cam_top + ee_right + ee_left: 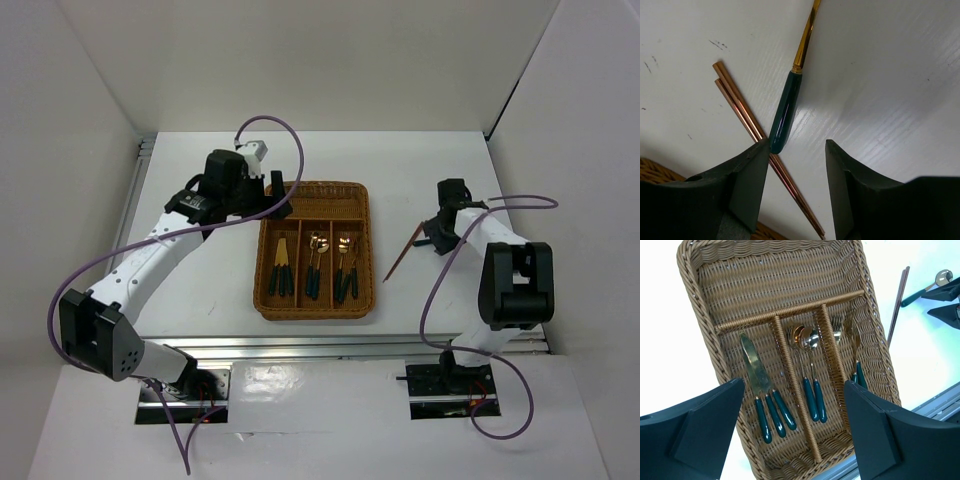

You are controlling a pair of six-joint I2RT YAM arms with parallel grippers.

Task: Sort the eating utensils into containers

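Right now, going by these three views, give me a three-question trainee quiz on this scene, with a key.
1. True or false: the chopsticks lie on the table, outside the wicker tray.
2. The tray's middle long section holds: A knives, B spoons, C forks.
3. Fill in: the left gripper and the right gripper both have their jaws ___.
Key: 1 true; 2 B; 3 open.

Robot lab, white enclosure (330, 60), aluminium rails (320, 347)
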